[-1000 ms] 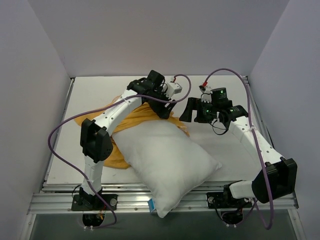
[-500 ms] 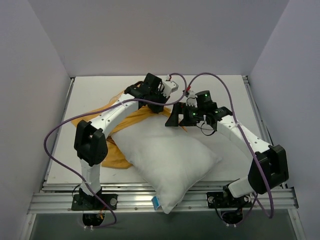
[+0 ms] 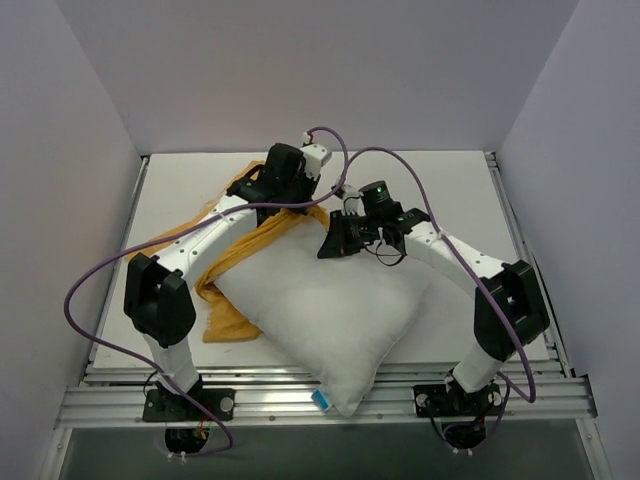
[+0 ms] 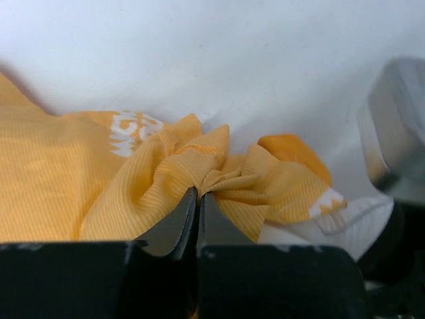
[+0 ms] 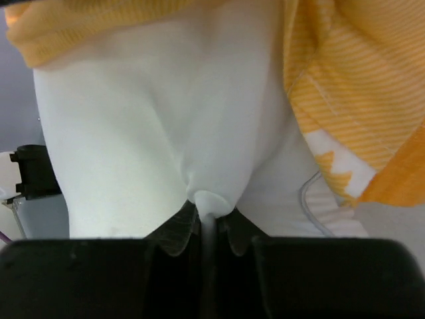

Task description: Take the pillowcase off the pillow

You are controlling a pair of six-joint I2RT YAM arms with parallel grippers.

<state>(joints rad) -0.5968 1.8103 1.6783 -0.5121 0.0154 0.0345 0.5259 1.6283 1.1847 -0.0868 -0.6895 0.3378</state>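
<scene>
The white pillow (image 3: 320,310) lies slantwise across the middle of the table, one corner hanging over the near edge. The orange pillowcase (image 3: 222,300) is bunched along its left and far sides. My left gripper (image 3: 297,207) is at the pillow's far edge. In the left wrist view its jaws (image 4: 199,194) are shut on a gathered fold of the pillowcase (image 4: 73,186). My right gripper (image 3: 331,246) is just to the right of it, on the pillow's far end. In the right wrist view it (image 5: 209,211) is shut on a pinched nub of the pillow (image 5: 133,119), with the pillowcase (image 5: 358,86) hanging beside it.
The white table (image 3: 450,190) is boxed in by walls at the left, back and right. An aluminium rail (image 3: 260,405) runs along the near edge. Purple cables (image 3: 100,280) loop off both arms. A small blue tag (image 3: 320,398) sticks out of the pillow's near corner.
Both grippers have moved left and shut, the left on the pillowcase, then the right on the pillow. The pillowcase has been drawn to the left and the pillow has shifted.
</scene>
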